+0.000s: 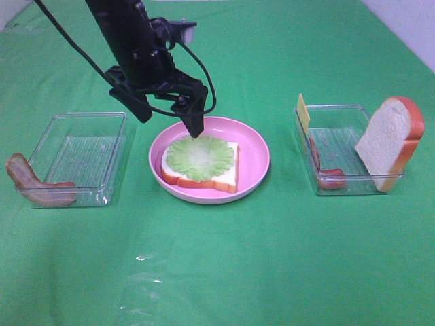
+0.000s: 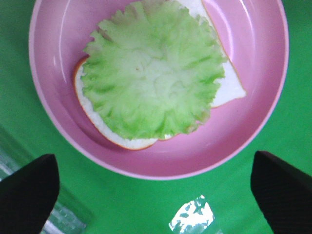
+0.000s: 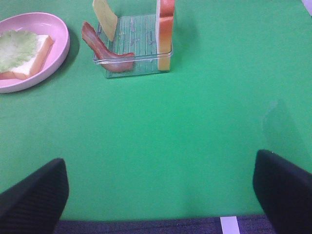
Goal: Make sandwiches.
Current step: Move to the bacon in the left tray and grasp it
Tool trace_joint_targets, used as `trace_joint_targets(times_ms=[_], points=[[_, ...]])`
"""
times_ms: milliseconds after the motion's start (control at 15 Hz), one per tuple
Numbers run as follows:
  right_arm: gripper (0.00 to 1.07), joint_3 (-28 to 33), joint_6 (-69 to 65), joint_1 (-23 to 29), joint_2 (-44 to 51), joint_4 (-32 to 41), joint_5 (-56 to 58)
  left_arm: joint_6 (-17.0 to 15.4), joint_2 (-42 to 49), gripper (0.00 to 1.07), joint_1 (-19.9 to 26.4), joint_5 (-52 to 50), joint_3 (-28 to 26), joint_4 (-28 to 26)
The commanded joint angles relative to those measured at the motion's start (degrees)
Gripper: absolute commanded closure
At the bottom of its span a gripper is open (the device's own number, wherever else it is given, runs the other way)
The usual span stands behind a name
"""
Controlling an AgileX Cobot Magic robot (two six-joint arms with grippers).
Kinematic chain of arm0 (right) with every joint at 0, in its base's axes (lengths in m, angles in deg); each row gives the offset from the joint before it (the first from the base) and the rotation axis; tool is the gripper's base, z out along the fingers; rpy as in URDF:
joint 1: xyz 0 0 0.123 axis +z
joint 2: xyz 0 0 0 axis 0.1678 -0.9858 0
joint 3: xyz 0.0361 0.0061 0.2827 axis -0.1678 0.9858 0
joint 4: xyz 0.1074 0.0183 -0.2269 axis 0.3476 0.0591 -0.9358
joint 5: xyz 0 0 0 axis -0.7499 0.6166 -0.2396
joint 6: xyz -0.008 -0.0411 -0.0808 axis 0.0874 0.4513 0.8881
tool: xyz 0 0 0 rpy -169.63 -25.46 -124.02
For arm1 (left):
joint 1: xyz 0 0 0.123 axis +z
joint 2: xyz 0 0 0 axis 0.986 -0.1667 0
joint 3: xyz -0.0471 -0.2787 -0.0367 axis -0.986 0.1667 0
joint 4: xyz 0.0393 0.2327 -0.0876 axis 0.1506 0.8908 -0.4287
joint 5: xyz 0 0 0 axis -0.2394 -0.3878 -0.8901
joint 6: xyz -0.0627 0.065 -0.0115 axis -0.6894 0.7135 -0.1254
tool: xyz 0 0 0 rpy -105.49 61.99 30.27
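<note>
Fingers (image 2: 29, 195) of the left gripper (image 1: 171, 123) are standing wide apart with nothing between them, hovering over the round pink plate (image 1: 255, 146). Right below them the half-built sandwich (image 1: 204, 166) is lying in that plate. It is a ruffled green lettuce leaf (image 2: 153, 80) resting flat on a white bread slice (image 2: 229, 90) with an orange-brown crust, and the leaf is covering most of the bread and leaving one corner bare. One fingertip is hanging well above the leaf's edge; it is not touching. Outward from these fingers, on the side away from the plate, a clear plastic tray (image 1: 81, 159) is sitting on the green-covered worktop (image 1: 217, 272), and a bacon strip (image 1: 30, 185) is lying at its outer corner.

Over bare green cloth, the right gripper (image 3: 158, 204) is also holding its fingers (image 3: 285, 195) apart and empty. Well ahead of them a second clear tray (image 3: 134, 48) is holding a yellow cheese square (image 3: 105, 19) leaning at one end, a second bacon strip (image 3: 105, 51) sagging over its wall, and a second bread slice (image 3: 165, 34) standing on edge at the other end.
</note>
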Motion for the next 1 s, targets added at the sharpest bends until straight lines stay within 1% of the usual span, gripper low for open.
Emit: trace_joint_targets(times_ms=[67, 133, 200, 267, 333, 400, 467, 533, 600, 667, 733, 800, 867, 933, 1000], points=[[0.09, 0.17, 0.23, -0.17, 1.60, 0.00, -0.63, -3.50, 2.29, 0.06, 0.11, 7.56, -0.97, 5.21], [0.09, 0.17, 0.23, -0.17, 1.60, 0.00, -0.63, -6.76, 4.41, 0.06, 0.11, 7.45, 0.23, 9.00], [0.09, 0.17, 0.23, -0.17, 1.60, 0.00, -0.63, -10.66, 8.02, 0.06, 0.92, 7.45, 3.55, 13.64], [0.09, 0.17, 0.23, -0.17, 1.60, 0.00, -0.63, -12.78, 10.89, 0.06, 2.12, 7.45, 6.93, 14.04], [0.09, 0.17, 0.23, -0.17, 1.60, 0.00, -0.63, -13.75, 14.27, 0.06, 4.18, 7.39, 11.23, 13.87], [0.09, 0.17, 0.23, -0.17, 1.60, 0.00, -0.63, -14.21, 17.76, 0.06, 6.30, 7.39, 15.01, 13.87], [0.09, 0.17, 0.23, -0.17, 1.60, 0.00, -0.63, -14.15, 19.65, 0.06, 7.56, 7.39, 16.90, 13.87], [0.09, 0.17, 0.23, -0.17, 1.60, 0.00, -0.63, -13.87, 23.26, 0.06, 9.97, 7.39, 19.82, 13.92], [0.09, 0.17, 0.23, -0.17, 1.60, 0.00, -0.63, -13.06, 28.30, 0.06, 15.93, 7.39, 23.95, 14.04], [0.09, 0.17, 0.23, -0.17, 1.60, 0.00, -0.63, -13.06, 28.99, 0.06, 16.84, 7.39, 24.29, 14.04], [0.09, 0.17, 0.23, -0.17, 1.60, 0.00, -0.63, -13.18, 30.25, 0.06, 19.77, 7.33, 25.10, 13.75], [0.09, 0.17, 0.23, -0.17, 1.60, 0.00, -0.63, -14.44, 30.77, 0.06, 22.52, 7.33, 25.04, 13.06], [0.09, 0.17, 0.23, -0.17, 1.60, 0.00, -0.63, -15.13, 30.77, 0.06, 23.49, 7.28, 24.92, 13.06], [0.09, 0.17, 0.23, -0.17, 1.60, 0.00, -0.63, -14.84, 30.65, 0.06, 27.10, 6.25, 24.92, 12.78], [0.09, 0.17, 0.23, -0.17, 1.60, 0.00, -0.63, -13.29, 30.60, 0.06, 27.44, 6.36, 24.92, 12.72]])
